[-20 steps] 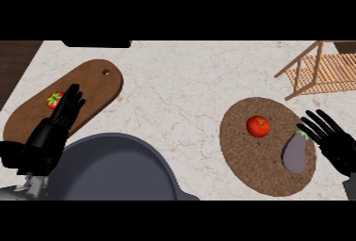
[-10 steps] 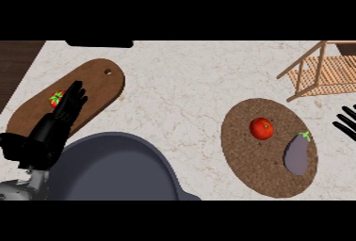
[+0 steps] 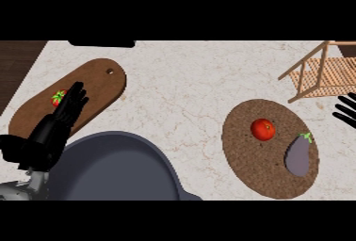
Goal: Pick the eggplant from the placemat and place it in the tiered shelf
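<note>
The glossy purple eggplant (image 3: 299,157) is seen lying on the round brown woven placemat (image 3: 261,174), just beside a red tomato (image 3: 262,129) to be avoided. Only straight fingers of the right hand (image 3: 345,111) are shown at the edge, nothing held. A grasp along the eggplant's length is advised. The slatted wooden tiered shelf (image 3: 327,75) waits beyond. The left hand (image 3: 68,106) is rested, fingers straight, over a wooden cutting board (image 3: 104,87); a dark grey pan (image 3: 118,164) is near.

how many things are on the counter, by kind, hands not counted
eggplant: 1
tomato: 1
small red fruit with green top, half hidden by the left hand: 1
round placemat: 1
wooden cutting board: 1
wooden tiered shelf: 1
dark grey pan: 1
black object at the far edge: 1
total: 8
</note>
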